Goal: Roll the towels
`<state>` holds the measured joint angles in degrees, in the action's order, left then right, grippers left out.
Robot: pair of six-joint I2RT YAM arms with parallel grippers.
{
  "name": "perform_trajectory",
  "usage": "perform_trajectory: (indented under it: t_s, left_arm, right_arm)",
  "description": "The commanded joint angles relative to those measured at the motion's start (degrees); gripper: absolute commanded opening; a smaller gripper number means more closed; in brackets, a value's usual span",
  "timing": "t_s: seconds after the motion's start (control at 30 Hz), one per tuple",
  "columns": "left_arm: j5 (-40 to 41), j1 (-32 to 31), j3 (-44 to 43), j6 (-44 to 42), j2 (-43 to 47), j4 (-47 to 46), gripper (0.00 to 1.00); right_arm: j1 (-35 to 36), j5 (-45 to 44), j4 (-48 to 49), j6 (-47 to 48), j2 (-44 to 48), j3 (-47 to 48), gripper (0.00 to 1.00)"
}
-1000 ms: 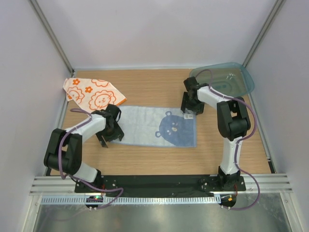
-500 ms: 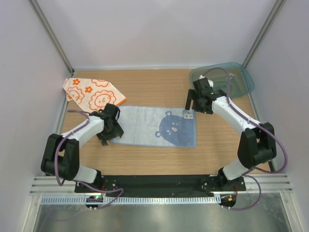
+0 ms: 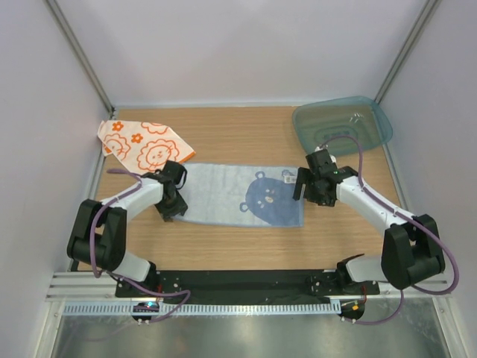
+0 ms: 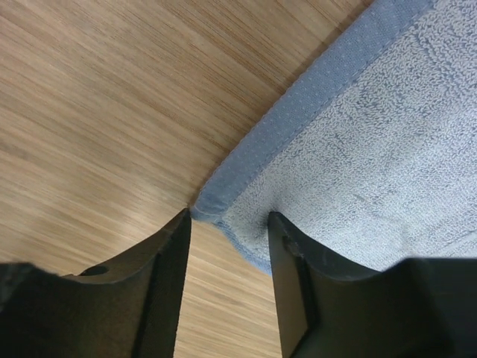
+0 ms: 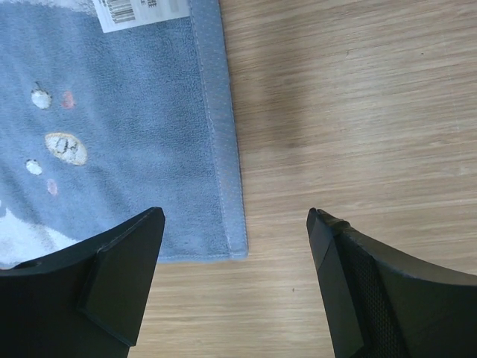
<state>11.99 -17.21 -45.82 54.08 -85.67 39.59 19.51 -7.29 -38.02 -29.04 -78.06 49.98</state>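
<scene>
The light blue towel [image 3: 242, 195] with a bear print lies spread flat in the middle of the table. My left gripper [image 3: 168, 209] is at its near left corner. In the left wrist view that bunched corner [image 4: 216, 203] sits right at the fingertips of the left gripper [image 4: 229, 224], whose jaws are narrowed but still apart, bare wood between them. My right gripper [image 3: 304, 192] hovers wide open by the towel's right edge. In the right wrist view the near right corner [image 5: 232, 250] lies between the spread fingers of the right gripper [image 5: 235, 220]. The white and orange towel [image 3: 141, 145] lies crumpled at the back left.
A translucent teal tray [image 3: 343, 123] stands at the back right corner. A white printed label [image 5: 141, 11] is sewn near the blue towel's right edge. Side walls close in the table on the left and right.
My right arm has swung from the towel's far right corner toward me along its right edge. The left gripper's jaws have narrowed around the near left corner.
</scene>
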Motion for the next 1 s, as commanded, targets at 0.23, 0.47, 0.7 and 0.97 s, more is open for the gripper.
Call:
perform_trajectory:
  t_s: [0.23,0.47,0.7,0.97]
  left_arm:
    - [1.0,-0.3,2.1,0.8,0.4,-2.9,0.24]
    - [0.6,-0.3,2.9,0.6,1.1,-3.0,0.22]
    - [0.0,-0.2,3.5,0.6,1.2,-3.6,0.21]
    - [-0.2,-0.3,3.6,0.2,1.5,-3.7,0.19]
  right_arm:
    - [0.1,1.7,3.0,-3.1,-0.1,-4.6,0.77]
    - [1.4,3.2,4.2,-5.6,1.9,-8.1,0.69]
    - [5.4,2.4,4.8,-8.8,2.6,-10.5,0.63]
    - [9.0,0.5,5.9,-11.5,0.9,-11.6,0.37]
